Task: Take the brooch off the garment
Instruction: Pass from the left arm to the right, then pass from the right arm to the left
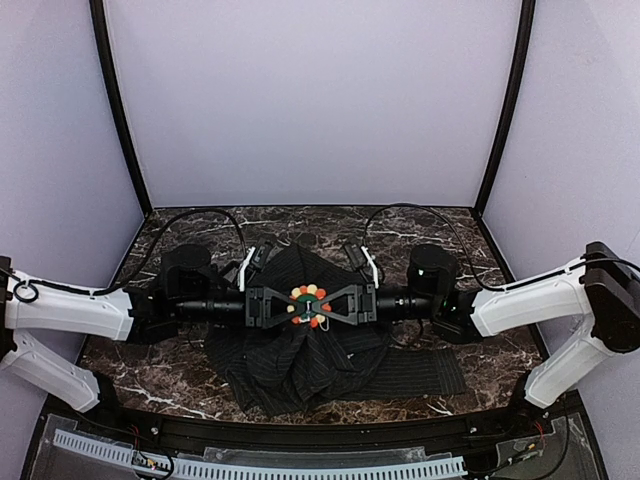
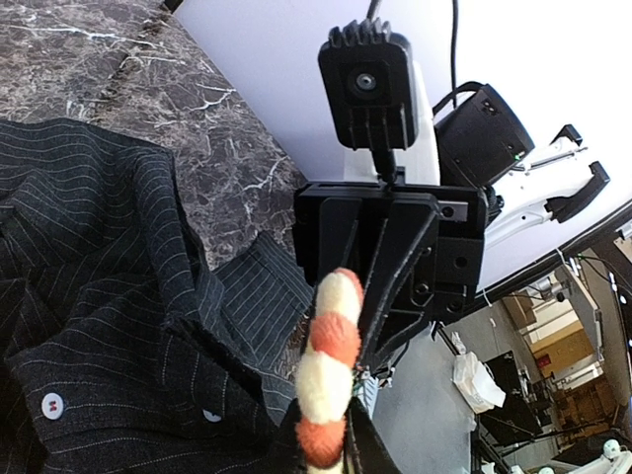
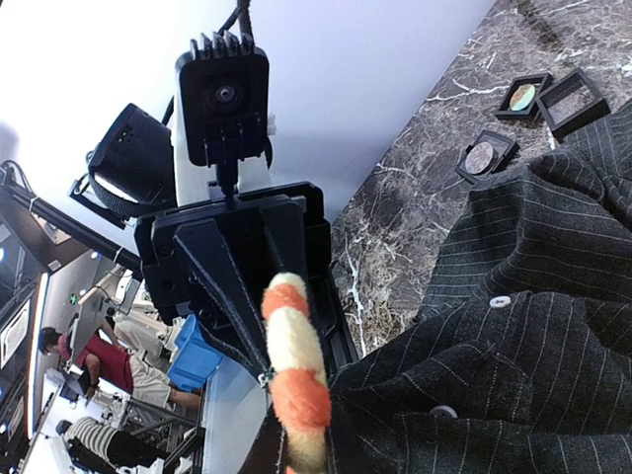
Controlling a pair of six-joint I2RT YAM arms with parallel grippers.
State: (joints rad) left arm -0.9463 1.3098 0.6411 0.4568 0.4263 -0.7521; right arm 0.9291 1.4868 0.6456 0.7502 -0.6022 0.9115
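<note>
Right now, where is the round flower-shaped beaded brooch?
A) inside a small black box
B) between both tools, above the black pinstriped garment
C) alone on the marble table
B: the beaded brooch sits between the left tool and the right tool, over the pinstriped garment.

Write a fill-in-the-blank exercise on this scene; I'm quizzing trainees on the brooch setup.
The brooch has a ____ centre. The left hand and right hand grip it from ____ sides. The garment is dark with thin pale ____. The table has a dark ____ pattern.
Missing words: green; opposite; stripes; marble.
</note>
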